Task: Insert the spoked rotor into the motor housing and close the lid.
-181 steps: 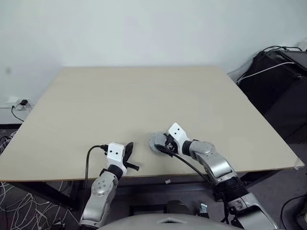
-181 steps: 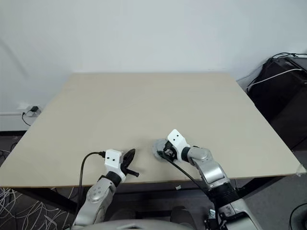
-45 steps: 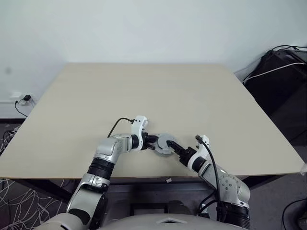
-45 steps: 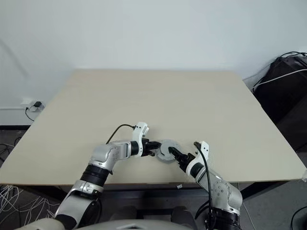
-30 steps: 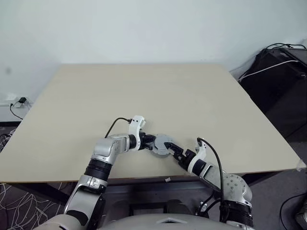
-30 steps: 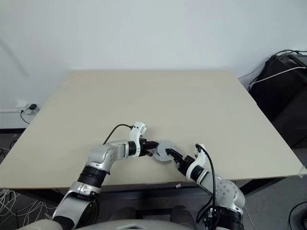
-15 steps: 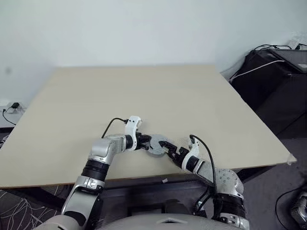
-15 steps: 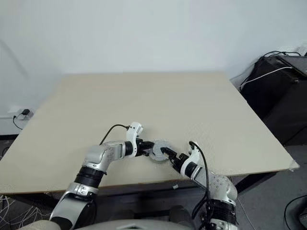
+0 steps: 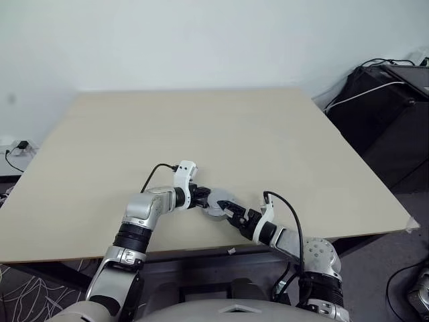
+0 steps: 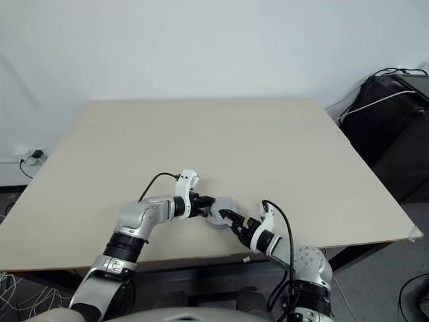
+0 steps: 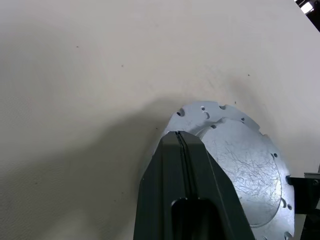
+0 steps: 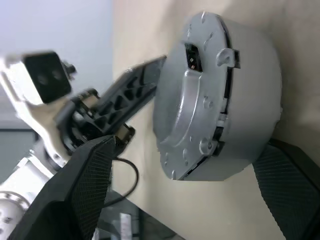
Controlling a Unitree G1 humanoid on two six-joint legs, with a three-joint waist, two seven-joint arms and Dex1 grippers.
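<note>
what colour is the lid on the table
Plain light grey metal; the lid shows best in the right wrist view.

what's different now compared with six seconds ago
The left pincer, then idle near the table's front edge, has swung in and now presses its shut tips against the grey motor assembly. The right pincer has drawn back toward the robot and now straddles the assembly from the near side, fingers wide. The assembly has barely shifted on the table.

A light wooden table [image 9: 201, 127] stood against a plain white wall [image 9: 201, 40]. Black equipment with white cables [image 9: 385, 114] sat beside its right edge. A wall socket [image 9: 19, 146] was at left.
</note>
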